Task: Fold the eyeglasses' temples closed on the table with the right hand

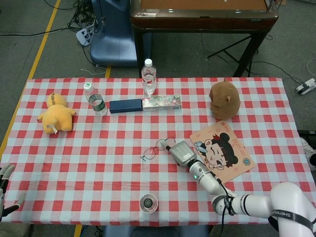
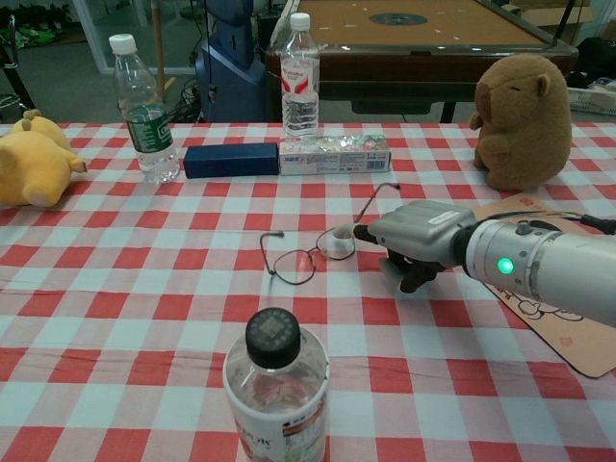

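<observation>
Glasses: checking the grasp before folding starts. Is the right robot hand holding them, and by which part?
No: the right robot hand only touches the glasses at the right lens rim.

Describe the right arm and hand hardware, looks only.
The right hand has a boxy silver-grey back with dark fingers underneath. The right forearm is a glossy white-grey cylinder with a lit green LED. A black cable loops at the wrist, and the upper link carries dark lettering.
</observation>
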You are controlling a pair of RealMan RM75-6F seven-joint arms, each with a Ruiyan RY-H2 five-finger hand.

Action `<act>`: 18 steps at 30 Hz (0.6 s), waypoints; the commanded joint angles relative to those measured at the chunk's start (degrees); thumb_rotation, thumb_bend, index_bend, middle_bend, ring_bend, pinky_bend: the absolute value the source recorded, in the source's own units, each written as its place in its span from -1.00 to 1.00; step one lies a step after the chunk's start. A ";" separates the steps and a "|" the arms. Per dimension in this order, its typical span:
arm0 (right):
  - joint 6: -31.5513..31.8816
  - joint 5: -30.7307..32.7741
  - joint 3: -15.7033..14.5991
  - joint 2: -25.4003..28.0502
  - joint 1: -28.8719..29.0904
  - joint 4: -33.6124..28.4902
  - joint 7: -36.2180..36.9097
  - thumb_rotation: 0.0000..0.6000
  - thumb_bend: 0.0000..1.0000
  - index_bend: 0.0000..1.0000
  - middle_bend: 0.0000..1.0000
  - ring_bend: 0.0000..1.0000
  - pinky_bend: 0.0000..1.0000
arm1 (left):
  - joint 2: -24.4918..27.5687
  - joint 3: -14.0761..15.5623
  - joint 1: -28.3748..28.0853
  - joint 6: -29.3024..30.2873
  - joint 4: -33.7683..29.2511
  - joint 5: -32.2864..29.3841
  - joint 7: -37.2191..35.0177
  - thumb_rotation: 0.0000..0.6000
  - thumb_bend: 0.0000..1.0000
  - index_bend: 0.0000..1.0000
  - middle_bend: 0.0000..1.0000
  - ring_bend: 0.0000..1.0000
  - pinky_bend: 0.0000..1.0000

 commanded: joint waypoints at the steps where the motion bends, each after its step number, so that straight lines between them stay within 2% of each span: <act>1: 0.73 -0.41 -0.57 0.99 -0.99 0.25 0.85 1.00 0.41 -1.00 0.85 0.98 0.80 | -0.01 0.03 -0.08 -0.12 -0.19 0.14 0.32 1.00 -0.36 -1.00 -1.00 -1.00 -1.00; 10: 0.05 -0.64 1.18 1.35 -0.66 3.84 3.17 1.00 0.41 -1.00 0.85 0.98 0.80 | 0.05 0.00 0.15 -0.18 -0.23 -0.25 0.49 1.00 -0.36 -1.00 -1.00 -1.00 -1.00; 18: 4.12 -8.48 -1.34 5.46 -4.06 -0.70 7.95 1.00 0.41 -1.00 0.85 0.98 0.80 | 0.03 -0.04 0.14 -0.35 0.03 -0.24 0.26 1.00 -0.36 -1.00 -1.00 -1.00 -1.00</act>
